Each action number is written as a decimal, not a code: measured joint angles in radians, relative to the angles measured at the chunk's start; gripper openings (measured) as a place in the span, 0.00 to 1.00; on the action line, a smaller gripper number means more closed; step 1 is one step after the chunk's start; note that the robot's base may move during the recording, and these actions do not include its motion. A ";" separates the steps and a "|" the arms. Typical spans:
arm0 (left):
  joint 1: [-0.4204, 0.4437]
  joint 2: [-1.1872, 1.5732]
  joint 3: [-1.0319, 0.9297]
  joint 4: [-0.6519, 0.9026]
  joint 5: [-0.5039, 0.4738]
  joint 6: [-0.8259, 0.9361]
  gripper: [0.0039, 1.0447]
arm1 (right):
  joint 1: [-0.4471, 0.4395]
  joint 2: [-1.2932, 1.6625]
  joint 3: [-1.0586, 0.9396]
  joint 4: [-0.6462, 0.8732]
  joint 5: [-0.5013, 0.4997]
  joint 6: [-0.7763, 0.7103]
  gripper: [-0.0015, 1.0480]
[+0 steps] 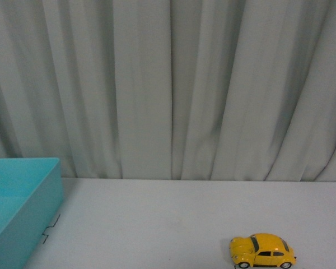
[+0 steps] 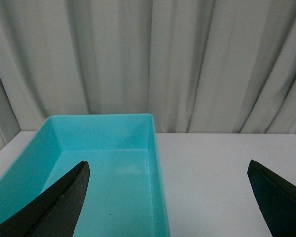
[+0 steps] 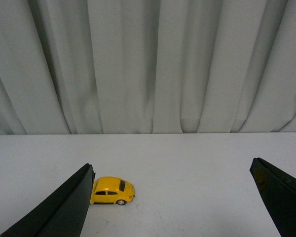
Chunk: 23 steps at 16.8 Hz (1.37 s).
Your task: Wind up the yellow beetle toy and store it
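Near the front edge of the table point(image 1: 168, 224), right of centre, the yellow beetle toy point(image 1: 263, 251) lies along that edge, nose apparently leftward. It is glossy yellow with dark windows and silver hubs. The left gripper point(image 2: 167, 168) and right gripper point(image 3: 171, 165) both gape wide, empty.

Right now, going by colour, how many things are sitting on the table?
Yellow: 1, the yellow beetle toy
Turquoise: 1, the open box
Total: 2
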 joint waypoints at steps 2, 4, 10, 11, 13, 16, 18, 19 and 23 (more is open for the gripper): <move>0.000 0.000 0.000 0.000 0.000 0.000 0.94 | -0.003 0.005 0.007 -0.039 0.021 0.023 0.94; 0.000 0.000 0.000 0.000 0.001 0.000 0.94 | -0.210 0.139 0.034 -0.029 -0.111 0.123 0.94; 0.000 0.000 0.000 0.000 0.000 0.000 0.94 | -0.994 0.895 0.330 0.528 -0.709 -0.014 0.94; 0.000 0.000 0.000 0.000 0.000 0.000 0.94 | -0.999 1.022 0.403 0.568 -0.702 -0.047 0.94; 0.000 0.000 0.000 0.000 0.000 0.000 0.94 | -0.913 1.223 0.532 0.581 -0.703 -0.106 0.94; 0.000 0.000 0.000 0.000 0.000 0.000 0.94 | -0.690 1.458 0.792 0.541 -0.694 -0.195 0.94; 0.000 0.000 0.000 0.000 0.000 0.000 0.94 | -0.560 1.555 0.934 0.478 -0.726 -0.256 0.94; 0.000 0.000 0.000 0.000 0.000 0.000 0.94 | -0.487 1.606 1.006 0.404 -0.778 -0.308 0.94; 0.000 0.000 0.000 0.000 0.000 0.000 0.94 | -0.245 1.841 1.312 -0.108 -0.943 -0.704 0.94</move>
